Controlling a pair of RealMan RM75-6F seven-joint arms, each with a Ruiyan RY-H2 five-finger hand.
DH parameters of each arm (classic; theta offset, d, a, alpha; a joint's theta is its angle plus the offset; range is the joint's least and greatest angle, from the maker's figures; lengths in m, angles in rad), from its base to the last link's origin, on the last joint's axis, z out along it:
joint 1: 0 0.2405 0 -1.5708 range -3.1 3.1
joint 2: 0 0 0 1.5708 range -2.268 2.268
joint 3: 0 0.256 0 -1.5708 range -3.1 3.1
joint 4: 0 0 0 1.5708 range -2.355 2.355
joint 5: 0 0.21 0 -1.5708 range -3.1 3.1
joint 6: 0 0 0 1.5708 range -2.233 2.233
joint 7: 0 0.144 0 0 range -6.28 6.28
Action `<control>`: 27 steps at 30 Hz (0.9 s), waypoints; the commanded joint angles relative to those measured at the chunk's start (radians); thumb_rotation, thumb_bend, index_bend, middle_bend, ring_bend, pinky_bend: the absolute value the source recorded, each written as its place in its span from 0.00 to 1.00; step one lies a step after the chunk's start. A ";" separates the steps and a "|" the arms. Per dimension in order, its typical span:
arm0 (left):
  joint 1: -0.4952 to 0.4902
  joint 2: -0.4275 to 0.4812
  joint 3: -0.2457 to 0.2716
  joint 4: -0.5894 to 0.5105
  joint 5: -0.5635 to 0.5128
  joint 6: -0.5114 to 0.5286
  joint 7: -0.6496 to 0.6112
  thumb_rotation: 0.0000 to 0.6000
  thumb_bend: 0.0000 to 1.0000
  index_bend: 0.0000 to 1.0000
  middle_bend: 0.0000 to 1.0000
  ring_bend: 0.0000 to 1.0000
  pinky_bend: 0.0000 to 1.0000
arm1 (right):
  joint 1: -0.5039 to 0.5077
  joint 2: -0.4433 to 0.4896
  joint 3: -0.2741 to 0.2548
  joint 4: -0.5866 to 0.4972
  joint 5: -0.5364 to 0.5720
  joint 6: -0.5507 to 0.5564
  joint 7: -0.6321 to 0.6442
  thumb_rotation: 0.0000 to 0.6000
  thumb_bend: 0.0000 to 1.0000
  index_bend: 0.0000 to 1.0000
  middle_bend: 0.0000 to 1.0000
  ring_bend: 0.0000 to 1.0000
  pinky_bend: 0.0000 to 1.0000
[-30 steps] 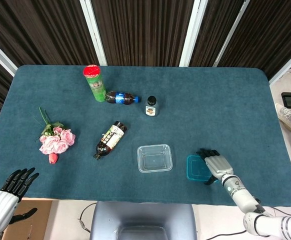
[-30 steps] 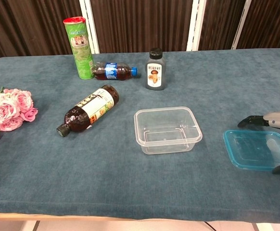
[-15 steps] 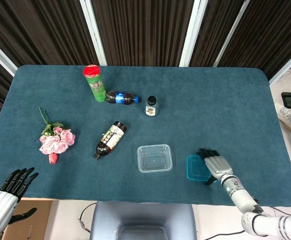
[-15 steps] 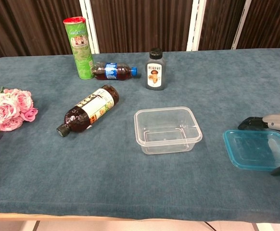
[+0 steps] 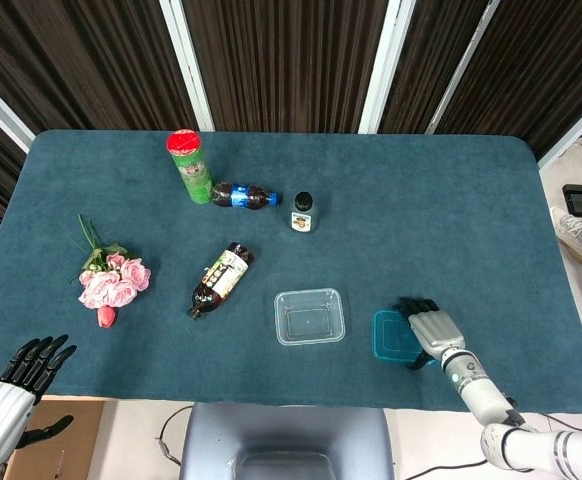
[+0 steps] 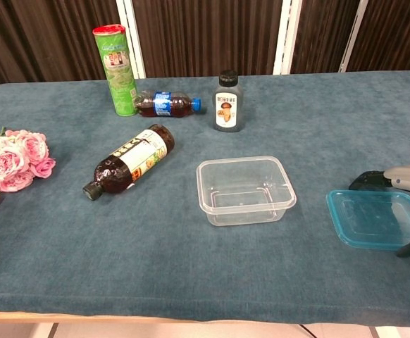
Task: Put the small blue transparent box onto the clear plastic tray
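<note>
The small blue transparent box [image 5: 393,336] [image 6: 374,218] lies flat on the cloth near the front edge, right of the clear plastic tray [image 5: 279,318] [image 6: 287,187]. My right hand [image 5: 433,327] [image 6: 406,176] hovers over the box's right part. Its fingers reach the far edge and its thumb hangs by the near right corner, without a clear hold. The tray stands with nothing in it, a short gap from the box. My left hand [image 5: 21,375] stays off the table's front left corner, fingers spread, holding nothing.
A brown bottle [image 5: 221,279] [image 6: 127,160] lies left of the tray. Behind it are a green can [image 5: 189,165] [image 6: 118,69], a lying cola bottle [image 5: 242,195] [image 6: 166,103] and a small dark bottle [image 5: 303,212] [image 6: 227,101]. Pink roses [image 5: 111,281] [image 6: 11,159] lie far left.
The right hand has shifted very slightly toward the table's near right edge. The blue box and the tray have not moved.
</note>
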 commanded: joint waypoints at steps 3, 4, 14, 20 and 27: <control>0.000 0.000 0.000 0.001 0.001 0.000 -0.001 1.00 0.43 0.00 0.02 0.02 0.10 | -0.003 -0.010 -0.002 0.005 -0.001 0.016 -0.009 1.00 0.18 0.53 0.33 0.10 0.02; 0.000 0.000 0.000 0.001 0.001 0.001 -0.001 1.00 0.43 0.00 0.02 0.02 0.10 | -0.004 -0.011 -0.003 0.006 -0.002 0.018 -0.010 1.00 0.18 0.55 0.34 0.11 0.02; 0.000 0.000 0.000 0.001 0.003 0.002 -0.001 1.00 0.43 0.00 0.02 0.02 0.10 | -0.021 -0.028 0.008 0.010 -0.032 0.066 -0.004 1.00 0.21 0.69 0.46 0.20 0.11; 0.001 0.001 0.001 0.003 0.005 0.007 -0.004 1.00 0.43 0.00 0.02 0.02 0.10 | -0.036 -0.040 0.014 0.014 -0.066 0.098 0.001 1.00 0.22 0.76 0.51 0.26 0.16; 0.002 0.002 0.001 0.004 0.004 0.008 -0.007 1.00 0.43 0.00 0.02 0.02 0.10 | -0.047 -0.055 0.020 0.026 -0.083 0.108 0.000 1.00 0.24 0.79 0.54 0.29 0.18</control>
